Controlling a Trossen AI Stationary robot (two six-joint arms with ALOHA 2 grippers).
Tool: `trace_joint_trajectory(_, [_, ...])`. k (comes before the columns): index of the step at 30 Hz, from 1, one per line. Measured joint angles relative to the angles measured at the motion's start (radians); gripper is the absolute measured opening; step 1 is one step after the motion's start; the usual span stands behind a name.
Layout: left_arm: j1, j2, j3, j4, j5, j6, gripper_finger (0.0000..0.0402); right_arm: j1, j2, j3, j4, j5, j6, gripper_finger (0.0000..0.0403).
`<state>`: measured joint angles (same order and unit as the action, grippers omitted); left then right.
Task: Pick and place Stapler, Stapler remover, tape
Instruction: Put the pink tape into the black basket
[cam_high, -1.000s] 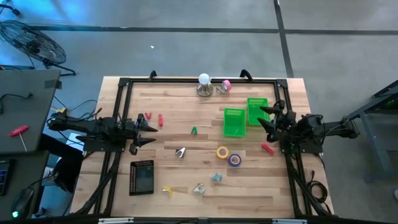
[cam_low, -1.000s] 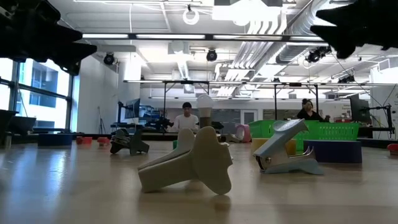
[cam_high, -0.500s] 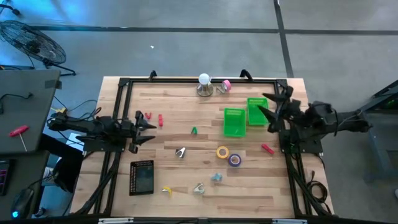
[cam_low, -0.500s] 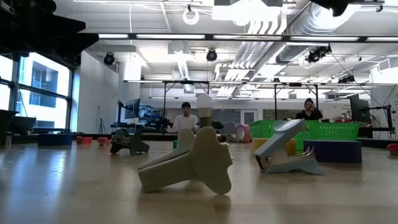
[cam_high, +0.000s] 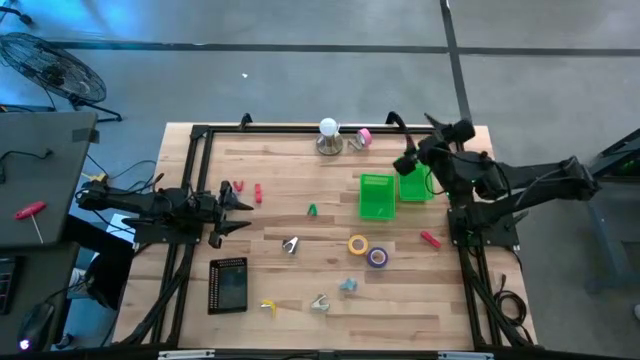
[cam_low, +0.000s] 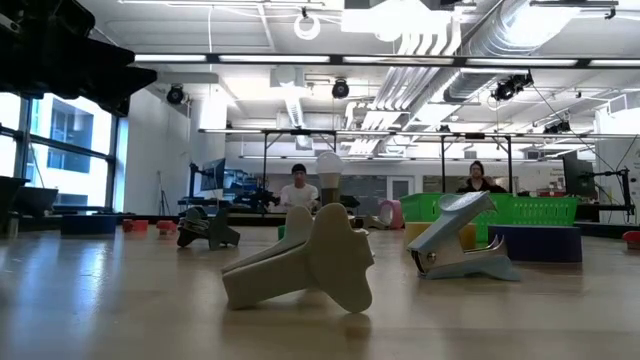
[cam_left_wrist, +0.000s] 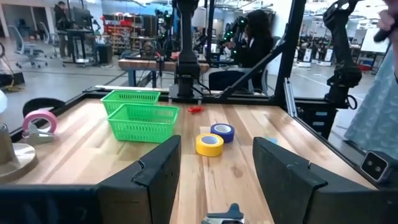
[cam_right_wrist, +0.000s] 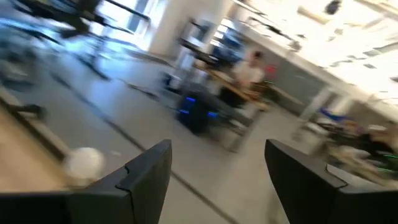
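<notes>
Yellow tape and purple-blue tape lie flat mid-table; they show as yellow tape and blue tape ahead of my left gripper. Pink tape rests at the far edge. Staple removers lie on their sides: a silver one, a beige one and a pale blue one. Which piece is the stapler I cannot tell. My left gripper waits open at the table's left. My right gripper hangs open, raised above the green bins, with nothing between its fingers.
Two green bins stand side by side right of centre, the second bin under my right arm. A bulb on a base stands at the far edge. Small red pieces, a green piece and a black flat block lie about.
My right gripper has risen from beside the table's right edge and gone toward the far edge, over the green bins. It has rolled about as it rose, has left the low view, and has stayed open.
</notes>
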<state>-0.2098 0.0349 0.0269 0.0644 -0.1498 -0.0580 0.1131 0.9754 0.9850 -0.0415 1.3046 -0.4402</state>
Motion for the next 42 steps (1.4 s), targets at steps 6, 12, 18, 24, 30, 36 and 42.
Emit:
trace_joint_trajectory(6, [0.0, 0.0, 0.0, -0.016, 0.002, -0.025, 0.0195, 0.006, 0.087, 0.154, 0.001, 0.053, -0.077, 0.025])
trace_joint_trajectory(12, [0.0, 0.0, 0.0, -0.015, 0.001, -0.026, 0.0195, 0.001, 0.146, 0.311, 0.001, -0.013, -0.092, 0.0247])
trace_joint_trajectory(18, [0.0, 0.0, 0.0, -0.016, 0.001, -0.026, 0.0195, -0.072, 0.196, 0.414, -0.037, -0.055, -0.092, 0.0244])
trace_joint_trajectory(24, [0.0, 0.0, 0.0, -0.015, 0.0, -0.026, 0.0195, -0.224, 0.241, 0.511, -0.234, -0.28, 0.076, 0.0243])
trace_joint_trajectory(30, [0.0, 0.0, 0.0, -0.015, 0.0, -0.03, 0.0195, -0.473, 0.318, 0.574, -0.515, -0.778, 0.505, 0.0243])
trace_joint_trajectory(36, [0.0, 0.0, 0.0, -0.018, 0.0, -0.032, 0.0195, -0.674, 0.46, 0.57, -0.687, -1.014, 0.681, 0.0243])
trace_joint_trajectory(42, [0.0, 0.0, 0.0, -0.042, -0.003, -0.031, 0.0195, -0.79, 0.635, 0.57, -0.737, -1.237, 0.732, 0.0243])
